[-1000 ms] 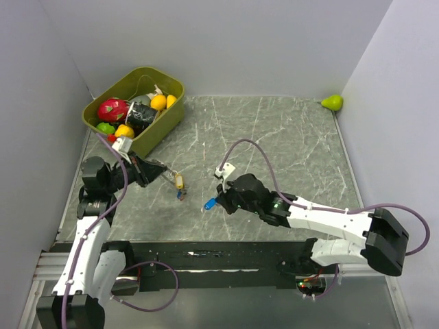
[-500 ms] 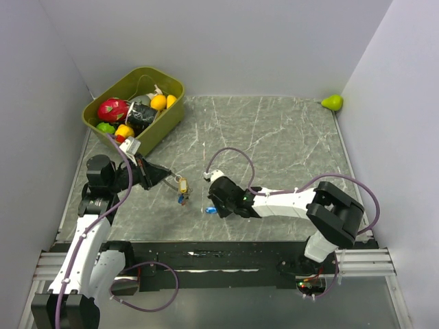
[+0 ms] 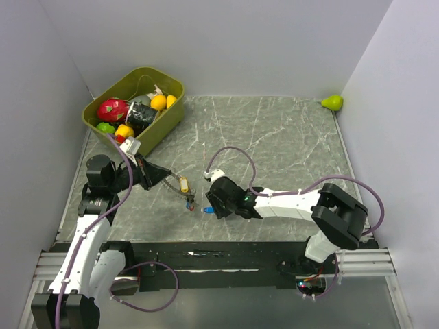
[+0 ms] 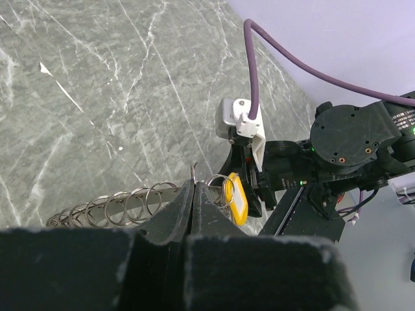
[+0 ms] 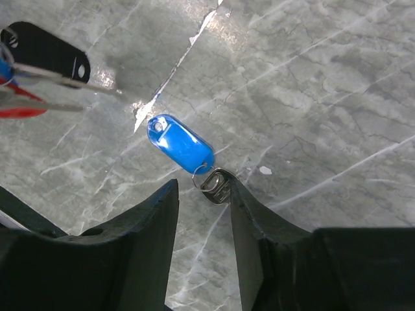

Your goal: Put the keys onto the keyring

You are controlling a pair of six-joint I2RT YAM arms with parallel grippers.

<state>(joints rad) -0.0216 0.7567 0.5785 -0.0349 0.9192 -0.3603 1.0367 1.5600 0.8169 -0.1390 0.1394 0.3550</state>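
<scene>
My left gripper is shut on the keyring, a silvery chain of small loops with a yellow tag hanging at its end. From above, the keyring sticks out right of the left gripper, and a red and blue key dangles below it. A blue-tagged key lies on the marble. Its metal head touches one finger of my open right gripper. In the top view this key lies just left of the right gripper.
An olive bin full of toy fruit stands at the back left. A green pear sits in the far right corner. Walls close in on three sides. A black tag and a red tag hang at the right wrist view's upper left.
My right gripper moved down to the table, then opened and let go of the blue-tagged key. The left gripper with the keyring shifted slightly right.
</scene>
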